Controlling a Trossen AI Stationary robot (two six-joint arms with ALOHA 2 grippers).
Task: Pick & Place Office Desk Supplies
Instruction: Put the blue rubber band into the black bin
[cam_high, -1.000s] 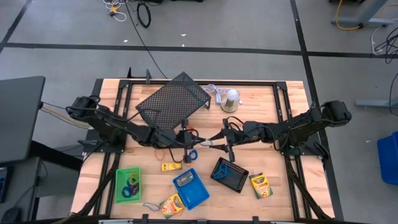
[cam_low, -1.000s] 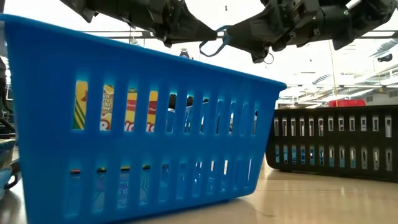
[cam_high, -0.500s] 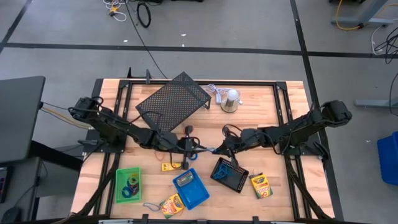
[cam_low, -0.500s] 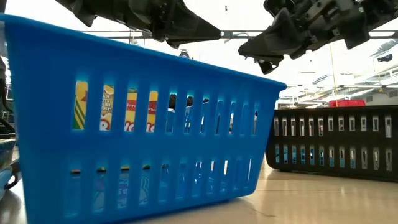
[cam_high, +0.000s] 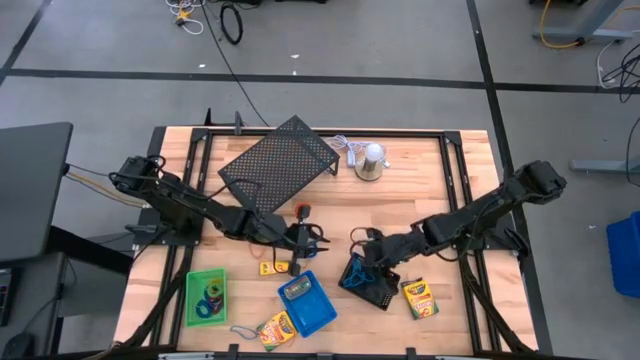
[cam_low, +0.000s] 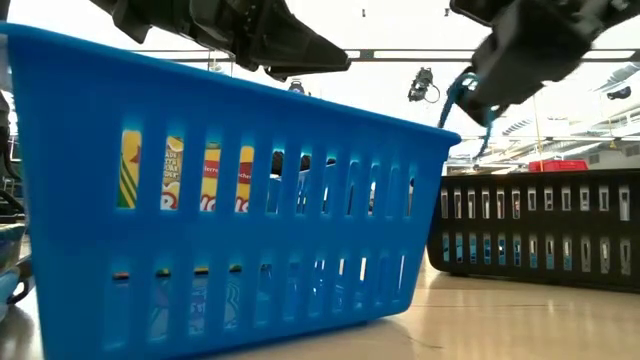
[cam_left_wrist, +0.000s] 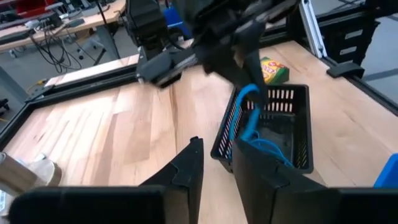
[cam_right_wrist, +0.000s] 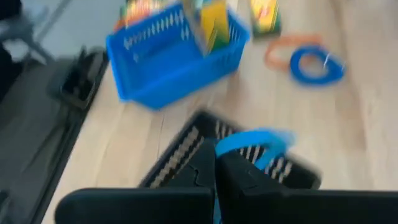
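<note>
Right gripper (cam_high: 362, 268) fingers clenched on blue loop (cam_left_wrist: 244, 112), which dangles straight down over the black tray's (cam_high: 372, 284) far left part. Tray lies directly below; drop is vertical. Left gripper (cam_left_wrist: 214, 165) slightly parted, empty, mid-surface.

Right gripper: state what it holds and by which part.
The right gripper is shut on a blue elastic loop, pinching one end so the rest dangles over the black mesh tray. The left gripper holds nothing.
</note>
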